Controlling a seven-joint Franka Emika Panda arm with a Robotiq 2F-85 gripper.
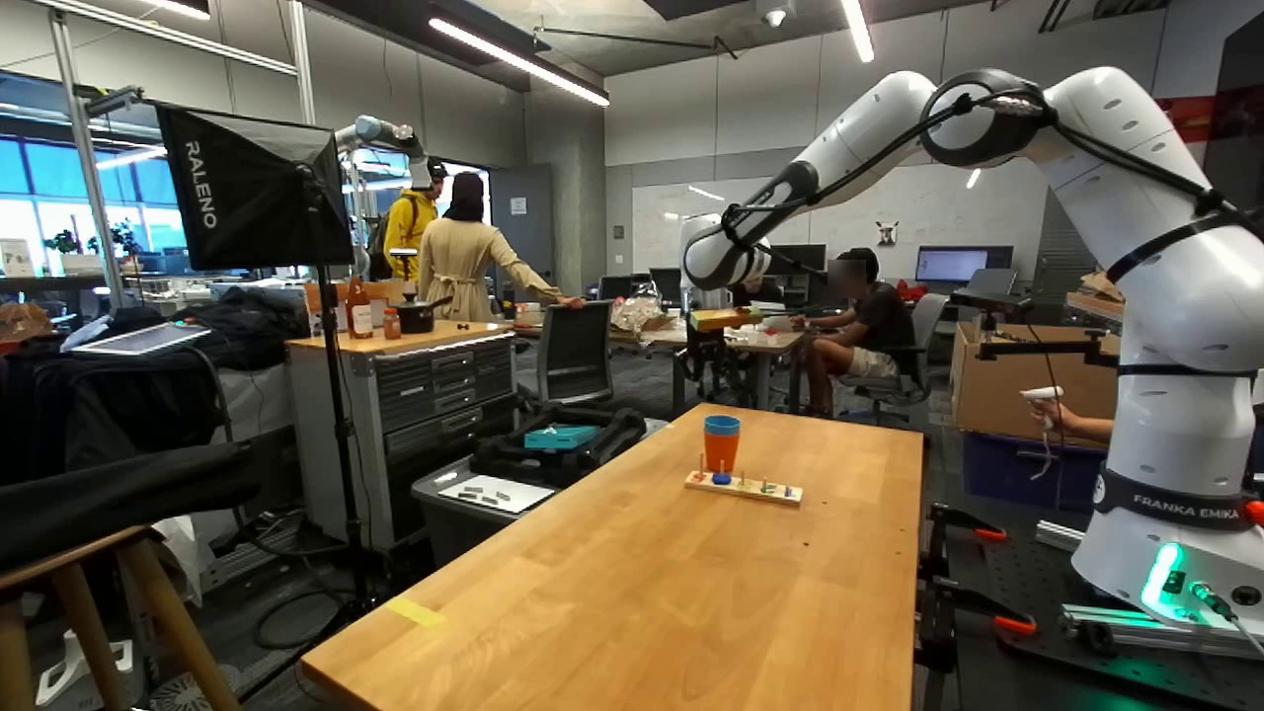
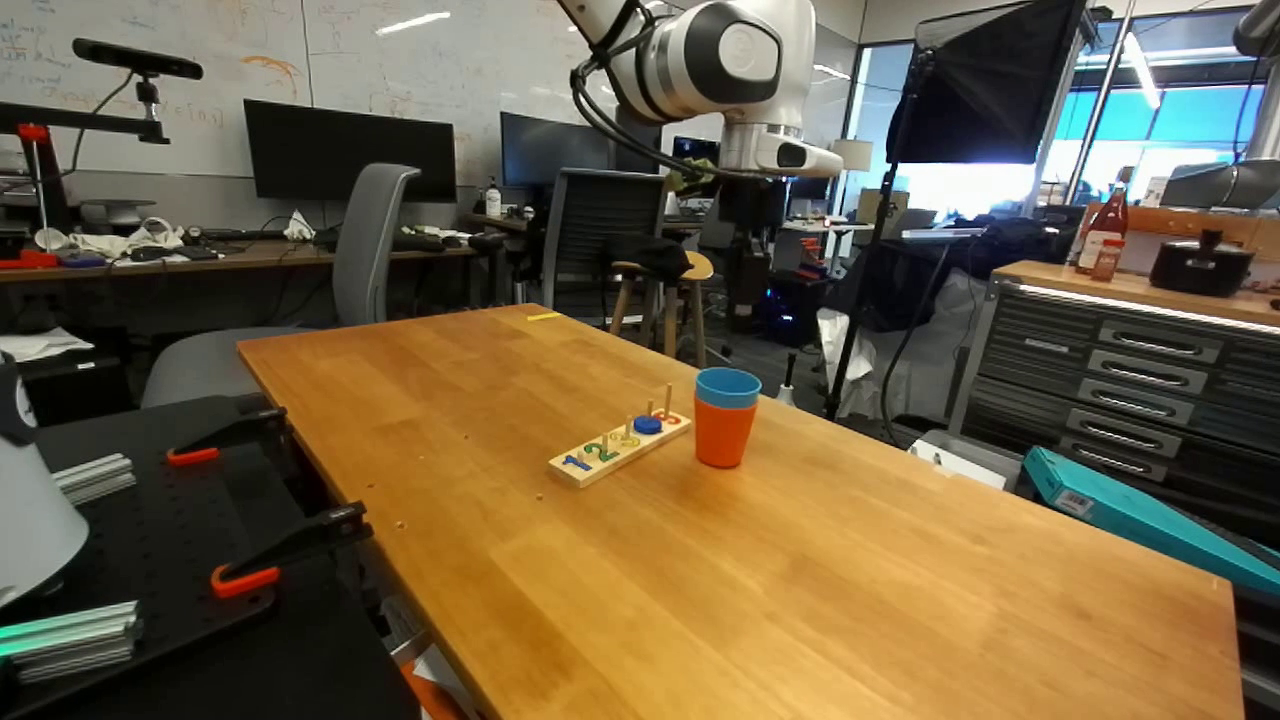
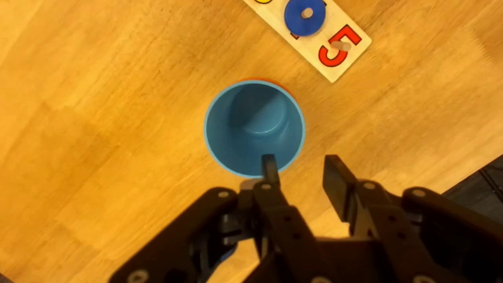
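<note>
My gripper [image 3: 301, 165] hangs above the tabletop [image 2: 900, 600] with its fingers [image 3: 270, 167] parted, bare tabletop showing in the gap. Below me, apart from the fingers, a blue cup [image 3: 255, 129] stands nested in an orange cup [image 2: 724, 437], both upright. They sit nearer the tabletop's long edge across from the orange-tipped clamps [image 2: 310, 538] than the clamped one. Just beside them lies a wooden number board [image 2: 618, 450] with pegs [image 3: 342, 46], its red 5 [image 3: 333, 62] end toward the cups; a blue ring [image 3: 300, 26] sits around the peg next to the 5's own. Yellow tape [image 1: 418, 612] lies near a tabletop corner.
</note>
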